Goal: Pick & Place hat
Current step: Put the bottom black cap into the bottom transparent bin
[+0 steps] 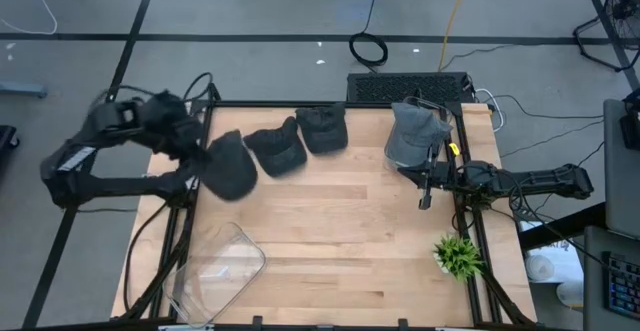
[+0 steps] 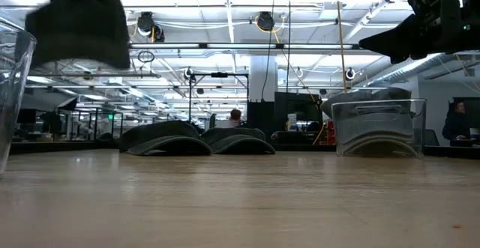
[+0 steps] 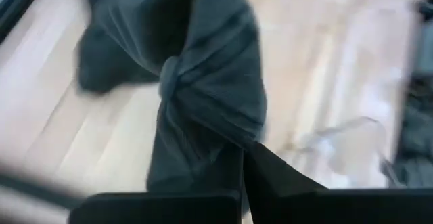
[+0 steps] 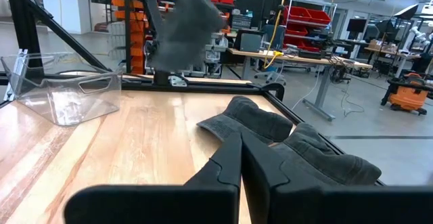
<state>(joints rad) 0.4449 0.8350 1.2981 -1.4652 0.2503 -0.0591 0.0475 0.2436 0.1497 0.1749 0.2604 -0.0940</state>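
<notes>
Hat [image 1: 230, 166] number one, a dark grey cap, hangs clear of the table [image 1: 340, 241] near its left edge, bunched and drooping from the left gripper [image 1: 200, 154]. The left arm reaches in from outside the table's left side, elbow folded back, wrist bent toward the cap. In the left wrist view the fingers [image 3: 270, 176] are pressed together on a gathered fold of the fabric [image 3: 203, 82], with the rest of the cap hanging past them. The low view shows the same cap [image 2: 79, 27] well above the wooden surface.

Two more dark caps lie flat along the far edge: one [image 1: 277, 147] just beside the lifted cap, the other [image 1: 323, 128] next to it, touching or nearly so. An empty clear bin [image 1: 222, 271] stands upright at the near left corner. A second clear bin [image 1: 415, 134] at the far right holds a grey cap.

The right arm stretches in low from the right side, its gripper [image 1: 425, 186] near the right edge, fingers [image 4: 233, 163] closed together with nothing between them. A small green plant [image 1: 458, 255] stands at the right edge.
</notes>
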